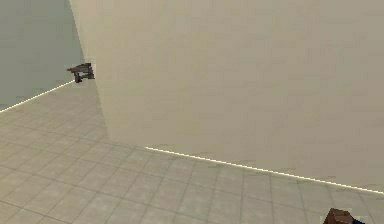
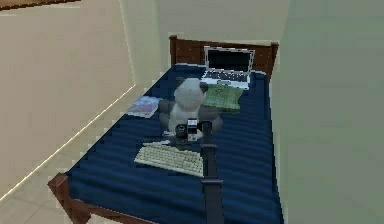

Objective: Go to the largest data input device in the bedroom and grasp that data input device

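Item 1. Gripper (image 2: 186,131): dark body at the far end of the arm (image 2: 211,185), above the bed. We cannot tell how the jaws stand, nor whether they hold anything, since bedding and other things lie at and behind them.

Item 2. Keyboard (image 2: 170,158): pale, flat, long. It lies on the blue cover at 7 o'clock from the gripper, near it. We cannot tell whether the two touch.

Item 3. Grey-white rounded thing (image 2: 186,98): at 12 o'clock from the gripper, near the middle of the bed.

Item 4. Green flat thing (image 2: 223,98): at 1 o'clock, just beside item 3.

Item 5. Laptop (image 2: 228,66): lid up, farther out at 1 o'clock, close to the wooden headboard (image 2: 188,45).

Item 6. Booklet (image 2: 145,105): pale, at 10 o'clock, by the cover's edge.

Item 7. Bed (image 2: 115,165): dark blue cover on a brown wooden frame, pale walls on both sides.

Item 8. Forward view: we list a pale wall (image 1: 230,70), tiled floor (image 1: 90,180), a small dark object (image 1: 81,70) at 10 o'clock from the picture's centre by the wall's corner, and a dark brown corner (image 1: 345,215) at 4 o'clock.
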You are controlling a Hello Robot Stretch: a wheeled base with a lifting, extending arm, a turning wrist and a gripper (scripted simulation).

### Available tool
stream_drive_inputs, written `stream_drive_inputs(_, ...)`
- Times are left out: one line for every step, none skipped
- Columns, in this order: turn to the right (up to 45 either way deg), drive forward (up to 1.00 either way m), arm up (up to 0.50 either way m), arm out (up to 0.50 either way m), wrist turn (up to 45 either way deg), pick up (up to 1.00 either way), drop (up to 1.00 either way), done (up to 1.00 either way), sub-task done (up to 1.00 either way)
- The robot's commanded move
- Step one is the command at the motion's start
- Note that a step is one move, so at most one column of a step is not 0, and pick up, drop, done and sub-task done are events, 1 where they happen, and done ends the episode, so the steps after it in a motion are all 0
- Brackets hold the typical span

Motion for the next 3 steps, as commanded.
stream_drive_inputs(0.0, 0.00, 0.00, 0.00, 45.0, 0.00, 0.00, 0.00, 0.00)
stream_drive_inputs(0.0, 0.00, 0.00, 0.00, 30.0, 0.00, 0.00, 0.00, 0.00)
stream_drive_inputs(0.0, 0.00, -0.30, 0.00, 0.0, 0.00, 0.00, 0.00, 0.00)
